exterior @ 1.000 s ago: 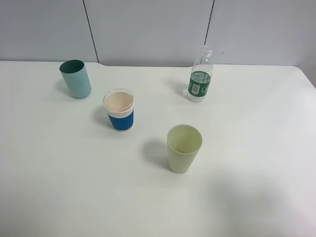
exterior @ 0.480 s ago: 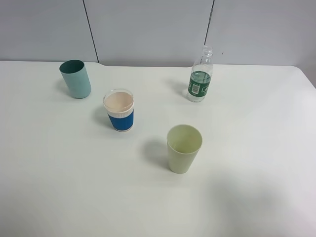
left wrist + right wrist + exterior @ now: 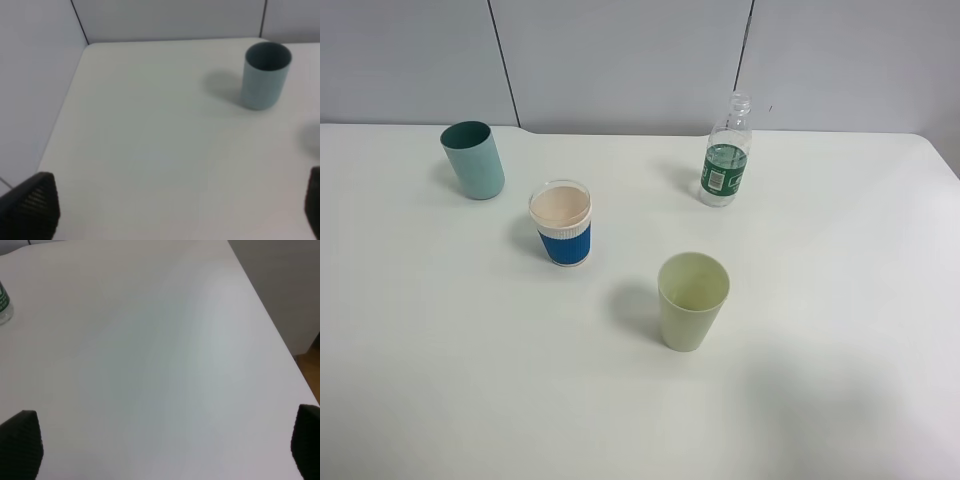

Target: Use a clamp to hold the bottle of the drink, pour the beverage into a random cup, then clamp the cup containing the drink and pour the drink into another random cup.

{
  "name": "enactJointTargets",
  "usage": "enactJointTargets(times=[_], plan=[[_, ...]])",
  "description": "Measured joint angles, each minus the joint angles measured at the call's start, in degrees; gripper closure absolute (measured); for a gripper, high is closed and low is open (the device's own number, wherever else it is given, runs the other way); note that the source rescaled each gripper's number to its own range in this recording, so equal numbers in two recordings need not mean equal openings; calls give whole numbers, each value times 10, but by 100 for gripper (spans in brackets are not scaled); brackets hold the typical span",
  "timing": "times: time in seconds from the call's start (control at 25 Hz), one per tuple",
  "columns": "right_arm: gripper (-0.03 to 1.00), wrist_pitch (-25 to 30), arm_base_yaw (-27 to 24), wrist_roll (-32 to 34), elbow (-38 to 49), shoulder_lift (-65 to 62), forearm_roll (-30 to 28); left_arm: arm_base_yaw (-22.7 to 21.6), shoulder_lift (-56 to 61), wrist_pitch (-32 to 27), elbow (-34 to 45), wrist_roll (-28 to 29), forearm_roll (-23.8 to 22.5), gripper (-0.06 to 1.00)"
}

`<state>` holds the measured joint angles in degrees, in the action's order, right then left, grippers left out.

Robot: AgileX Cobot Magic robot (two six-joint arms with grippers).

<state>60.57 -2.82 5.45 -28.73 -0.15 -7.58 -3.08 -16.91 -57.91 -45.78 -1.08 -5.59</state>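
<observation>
White surface (image 3: 840, 300), grey panelled wall (image 3: 620, 60) behind its far edge. Four items standing upright, all apart from one another.

Bottle (image 3: 725, 152): far right of centre, near the wall. Clear plastic, green label, no cap visible on its neck. Clear liquid inside; level hard to read behind the label. In the right wrist view only a sliver of its base and label (image 3: 3, 305) shows at the frame edge.

Blue-sleeved white cup (image 3: 561, 223): left of centre, middle depth. Cream inside; whether it holds any liquid cannot be told.

Pale yellow-green cup (image 3: 692, 300): nearest item, just right of centre, well apart from the bottle. Inside looks bare as far as can be seen.

Teal cup (image 3: 473, 159): far left, near the wall. Also seen in the left wrist view (image 3: 264, 75), standing with its mouth up.

Left pincer (image 3: 175, 212): only the dark ribbed fingertips (image 3: 32, 207) show at the frame's corners; jaws spread wide, nothing between them, bare surface beneath. Teal cup sits well beyond it.

Right pincer (image 3: 165, 442): same picture, dark fingertips (image 3: 22, 442) at the two corners, jaws spread wide, nothing held. It hangs over the right side of the surface, the edge and a strip of floor visible past it.

Neither arm shows in the exterior high view.
</observation>
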Motion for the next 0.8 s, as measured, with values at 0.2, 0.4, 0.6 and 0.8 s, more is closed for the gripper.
enactJointTargets(times=[0.2, 0.4, 0.6, 0.8], plan=[[-3, 0, 0, 0, 0, 0, 0, -2, 44, -51, 0, -1, 11, -5], [-3, 0, 0, 0, 0, 0, 0, -2, 99, -64, 36, 0, 13, -5], [-3, 0, 0, 0, 0, 0, 0, -2, 164, -63, 95, 18, 16, -6], [-3, 0, 0, 0, 0, 0, 0, -2, 172, -55, 142, 23, 45, -6]])
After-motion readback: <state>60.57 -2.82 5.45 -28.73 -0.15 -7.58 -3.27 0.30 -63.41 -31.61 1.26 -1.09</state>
